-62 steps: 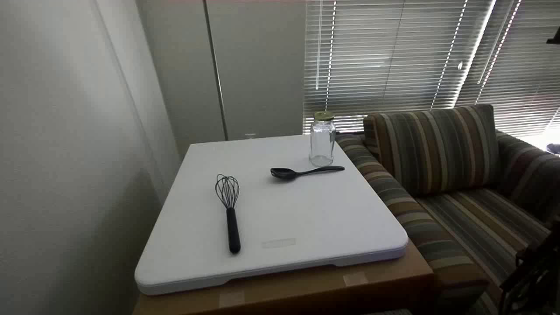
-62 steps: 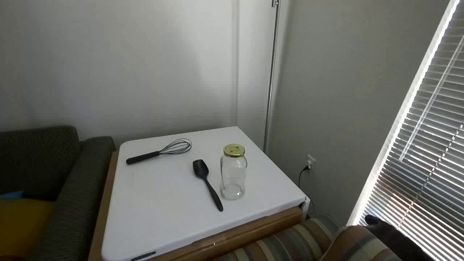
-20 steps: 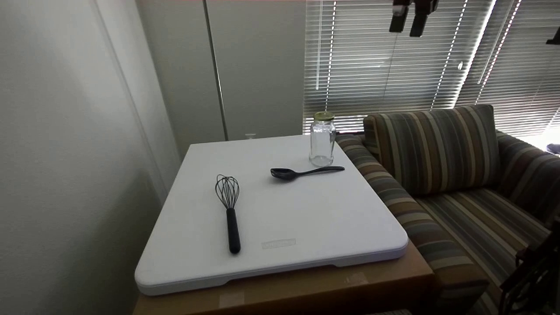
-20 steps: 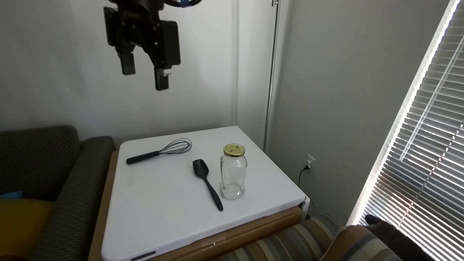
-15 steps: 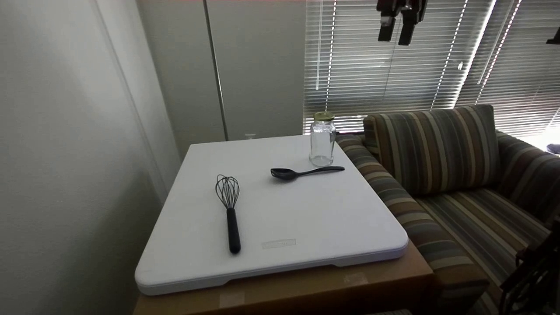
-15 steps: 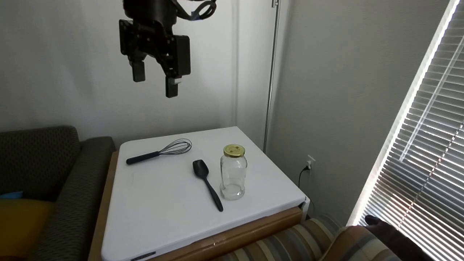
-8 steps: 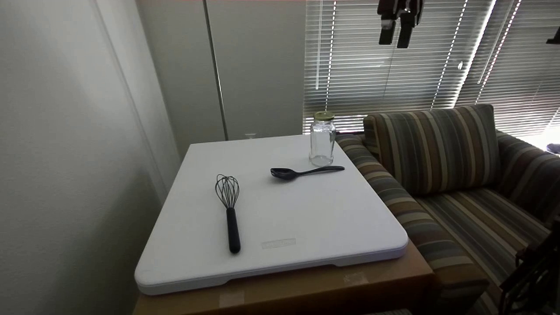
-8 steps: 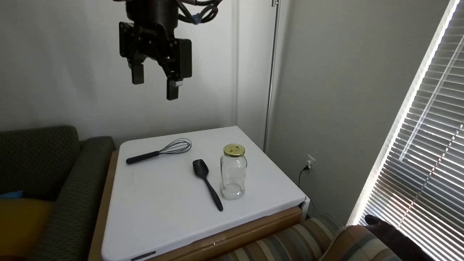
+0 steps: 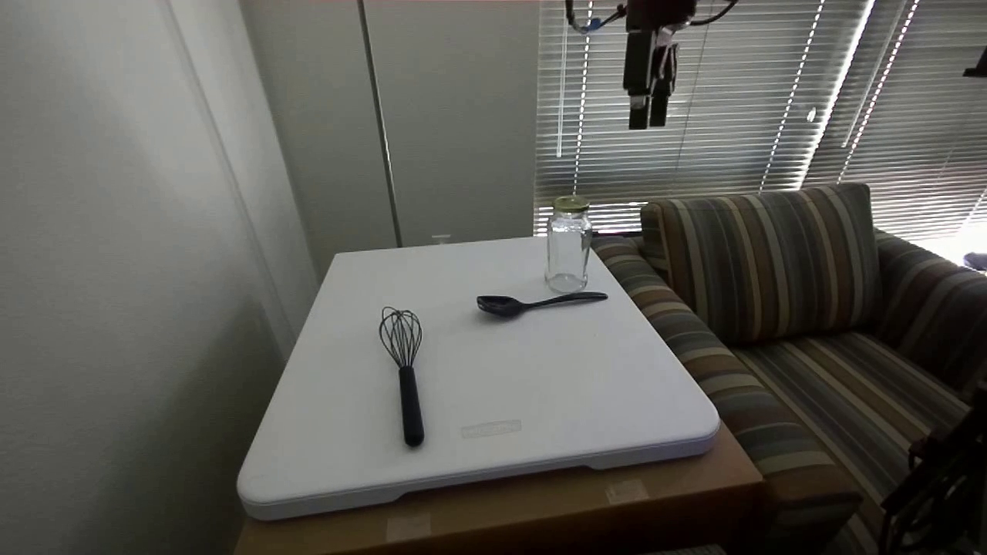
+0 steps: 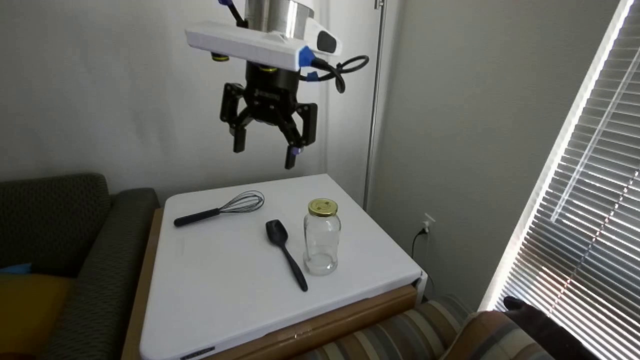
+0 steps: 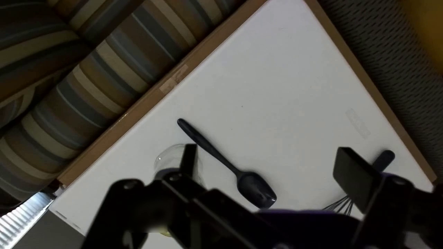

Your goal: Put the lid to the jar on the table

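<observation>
The clear glass jar point(image 9: 567, 258) point(image 10: 321, 245) stands upright near a side edge of the white table point(image 9: 540, 385) point(image 10: 225, 290). The yellowish lid point(image 9: 571, 203) point(image 10: 323, 207) sits on the jar's mouth. My gripper point(image 9: 648, 119) point(image 10: 265, 153) is open and empty, high above the table, apart from the jar and lid. In the wrist view the gripper point(image 11: 270, 166) has its fingers wide apart. One finger covers part of the jar point(image 11: 168, 159). Only a sliver of the lid point(image 11: 166, 234) shows there; the rest is hidden behind the gripper.
A black spoon point(image 9: 505, 307) point(image 10: 287, 252) point(image 11: 256, 190) lies beside the jar's base. A black whisk point(image 9: 411, 401) point(image 10: 197, 217) lies farther off. A striped sofa point(image 9: 694, 370) stands along the table's side near the jar. A wall point(image 10: 250, 100) rises behind the table.
My gripper has come into view from above, then moved down. It moved left in one exterior picture and right in the other, closer to the jar. Jar, lid, spoon and whisk have not moved.
</observation>
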You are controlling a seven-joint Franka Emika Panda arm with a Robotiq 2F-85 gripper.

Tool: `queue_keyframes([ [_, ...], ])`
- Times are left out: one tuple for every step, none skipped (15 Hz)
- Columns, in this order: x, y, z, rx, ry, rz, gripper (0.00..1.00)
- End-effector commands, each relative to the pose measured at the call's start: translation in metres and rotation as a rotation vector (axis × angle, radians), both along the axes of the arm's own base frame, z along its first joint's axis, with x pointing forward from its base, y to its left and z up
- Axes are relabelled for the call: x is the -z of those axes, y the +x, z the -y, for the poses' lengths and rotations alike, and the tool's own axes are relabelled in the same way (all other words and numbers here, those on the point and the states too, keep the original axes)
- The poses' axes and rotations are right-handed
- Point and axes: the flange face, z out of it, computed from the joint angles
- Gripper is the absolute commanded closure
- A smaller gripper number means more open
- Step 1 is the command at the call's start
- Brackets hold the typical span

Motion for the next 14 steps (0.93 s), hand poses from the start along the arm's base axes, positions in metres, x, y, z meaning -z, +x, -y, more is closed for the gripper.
queue_keyframes([
  [0.020,0.039,0.012,-0.027,-0.023,0.006,0.00],
  [0.022,0.047,0.014,-0.022,-0.032,0.016,0.00],
  [0.026,0.054,0.015,-0.013,-0.037,0.030,0.00],
  [0.028,0.060,0.016,-0.007,-0.045,0.042,0.00],
  [0.030,0.067,0.017,0.005,-0.061,0.061,0.00],
  [0.030,0.072,0.019,0.022,-0.080,0.081,0.00],
  [0.033,0.077,0.021,0.050,-0.108,0.103,0.00],
  [0.035,0.081,0.022,0.073,-0.117,0.119,0.00],
  [0.040,0.084,0.022,0.095,-0.127,0.132,0.00],
  [0.046,0.086,0.022,0.116,-0.131,0.138,0.00],
  [0.051,0.088,0.023,0.139,-0.127,0.150,0.00],
  [0.057,0.089,0.023,0.161,-0.126,0.157,0.00],
  [0.063,0.091,0.025,0.197,-0.121,0.171,0.00],
  [0.068,0.092,0.026,0.229,-0.117,0.180,0.00],
])
